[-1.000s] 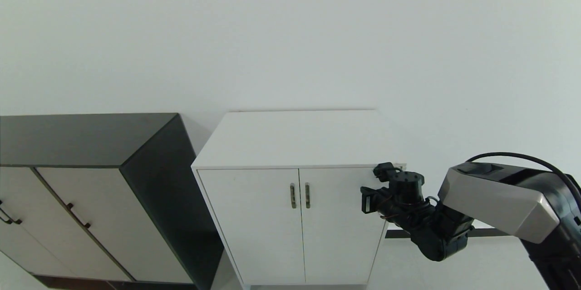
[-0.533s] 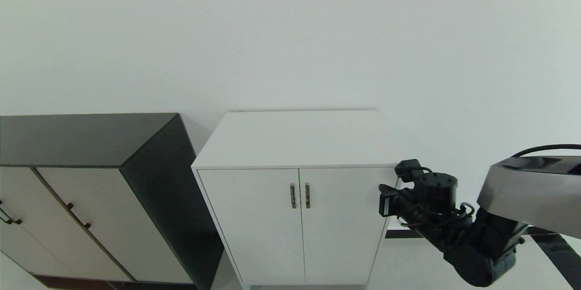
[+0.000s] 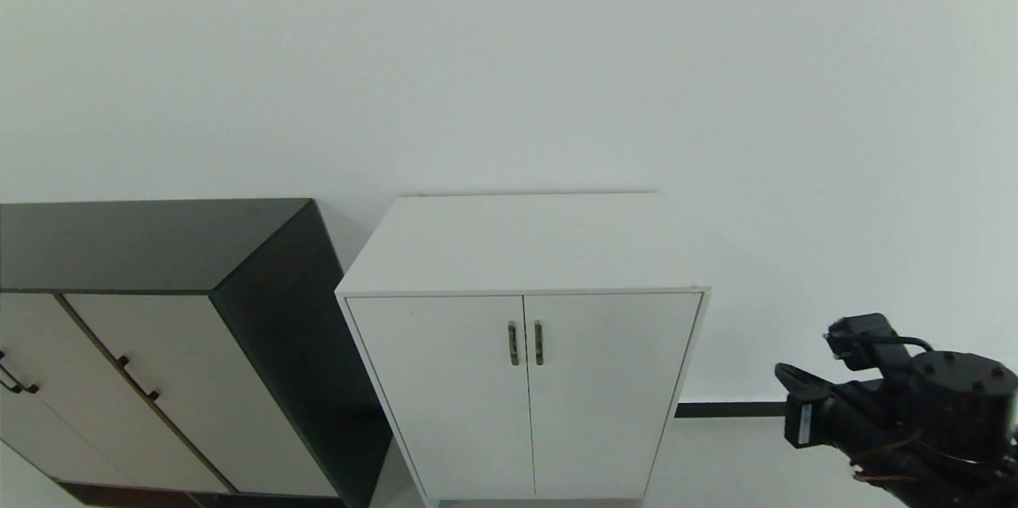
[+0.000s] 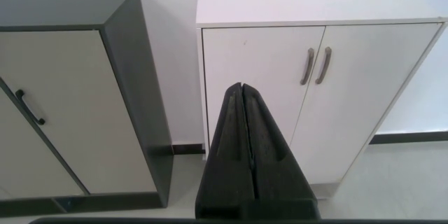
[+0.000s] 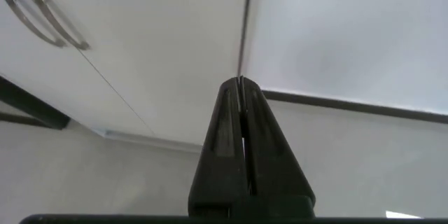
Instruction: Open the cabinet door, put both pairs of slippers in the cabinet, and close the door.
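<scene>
A white two-door cabinet (image 3: 525, 381) stands against the wall with both doors closed and two metal handles (image 3: 526, 343) side by side at the middle. My right gripper (image 3: 791, 395) hangs to the right of the cabinet, clear of its side, with fingers shut on nothing. In the right wrist view the shut right gripper (image 5: 241, 87) points at the cabinet's lower right corner (image 5: 241, 49). My left gripper (image 4: 242, 91) is shut and empty, held back in front of the white cabinet (image 4: 315, 77).
A dark-topped cabinet (image 3: 159, 333) with pale doors and black handles stands close on the left of the white one. A black baseboard (image 3: 728, 410) runs along the wall to the right. Pale floor (image 5: 350, 168) lies open to the right of the cabinet.
My right arm has drawn back from the cabinet's right door, moving right and down toward the frame's lower right corner. The cabinet doors stay closed.
</scene>
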`<state>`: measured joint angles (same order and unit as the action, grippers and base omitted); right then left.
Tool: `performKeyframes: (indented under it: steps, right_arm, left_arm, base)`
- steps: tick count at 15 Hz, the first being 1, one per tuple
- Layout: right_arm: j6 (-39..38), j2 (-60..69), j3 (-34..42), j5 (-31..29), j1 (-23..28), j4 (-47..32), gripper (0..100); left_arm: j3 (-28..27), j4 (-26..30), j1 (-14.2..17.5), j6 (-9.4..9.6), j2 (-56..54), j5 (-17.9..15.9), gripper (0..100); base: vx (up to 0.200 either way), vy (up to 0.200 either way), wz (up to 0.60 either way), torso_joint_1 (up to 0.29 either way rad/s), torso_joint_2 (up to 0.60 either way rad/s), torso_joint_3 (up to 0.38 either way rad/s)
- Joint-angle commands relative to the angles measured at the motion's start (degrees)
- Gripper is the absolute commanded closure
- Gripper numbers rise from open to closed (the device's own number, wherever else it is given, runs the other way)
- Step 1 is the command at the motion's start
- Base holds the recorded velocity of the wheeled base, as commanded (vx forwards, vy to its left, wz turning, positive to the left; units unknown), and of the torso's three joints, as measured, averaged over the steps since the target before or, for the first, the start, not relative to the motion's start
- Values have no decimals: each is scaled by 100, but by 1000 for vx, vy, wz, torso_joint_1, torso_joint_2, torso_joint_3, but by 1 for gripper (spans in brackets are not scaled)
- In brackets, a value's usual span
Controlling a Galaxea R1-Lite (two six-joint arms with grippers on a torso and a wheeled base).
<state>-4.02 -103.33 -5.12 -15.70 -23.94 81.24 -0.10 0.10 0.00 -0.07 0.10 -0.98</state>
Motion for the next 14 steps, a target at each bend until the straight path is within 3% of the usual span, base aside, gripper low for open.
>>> performKeyframes:
  steps: [1,6,8,10,14]
  right_arm:
    - [-37,1034,512,6,258,-196,100]
    - [-107,2985,512,340,645,-2420,100]
    - [-231,4057,512,384,645,-3694,100]
    - [-327,5894,512,489,645,-5522,100]
    - [-283,8839,345,902,610,-7983,100]
  left_arm:
    - [1,-1,0,-1,-1,1,100]
    - [1,-1,0,-1,-1,1,100]
    - [1,-1,0,-1,-1,1,100]
    - [1,-1,0,-1,-1,1,100]
    - [1,-1,0,7,-1,-8,100]
  base:
    - [0,0,0,0,0,0]
    - [0,0,0,0,0,0]
    - [0,0,0,0,0,0]
    - [0,0,0,0,0,0]
    - [0,0,0,0,0,0]
